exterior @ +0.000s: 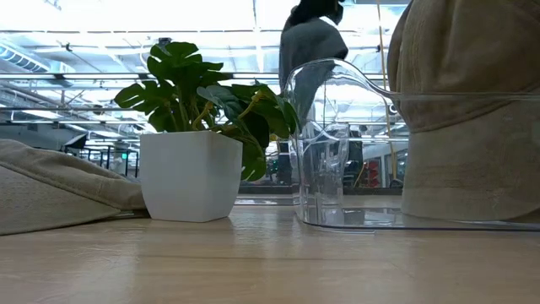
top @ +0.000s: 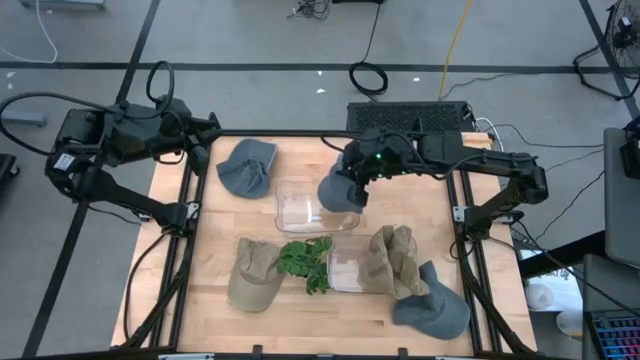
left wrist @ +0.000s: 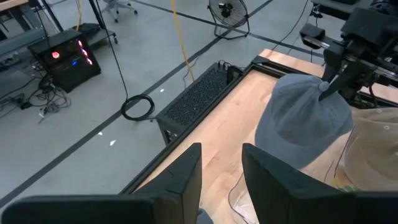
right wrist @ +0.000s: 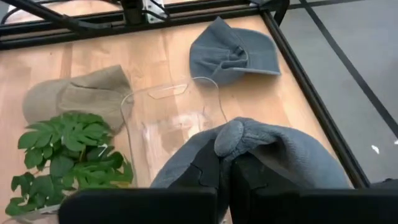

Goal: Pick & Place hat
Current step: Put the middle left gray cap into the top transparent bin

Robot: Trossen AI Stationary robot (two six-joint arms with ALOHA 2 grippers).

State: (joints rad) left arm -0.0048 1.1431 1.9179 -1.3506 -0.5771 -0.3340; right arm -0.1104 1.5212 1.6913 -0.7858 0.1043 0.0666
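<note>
One grey hat (top: 337, 190) hangs from the right gripper (top: 358, 172), whose fingers are shut tight on the button at the hat's crown; the right wrist view shows the two dark fingers pinched together on that button, with the cloth draped down on both sides. Held this way, the hat is lifted clear of the worktop (top: 215, 310), above the far-middle part, and overlaps the right-hand wall of the far clear bin (top: 296, 208). The bin's open mouth lies below the hat and a little to the left, so a short shift leftward and then down looks like what a drop into it would need. The hat has no long axis to speak of as it hangs, crown up and brim down.

The left gripper (left wrist: 221, 180) waits above the worktop's far-left corner, its fingers apart with nothing between them. The right arm is plainly the nearer one. Another grey hat (top: 246, 166) lies flat near the far edge, just left of the bin.
</note>
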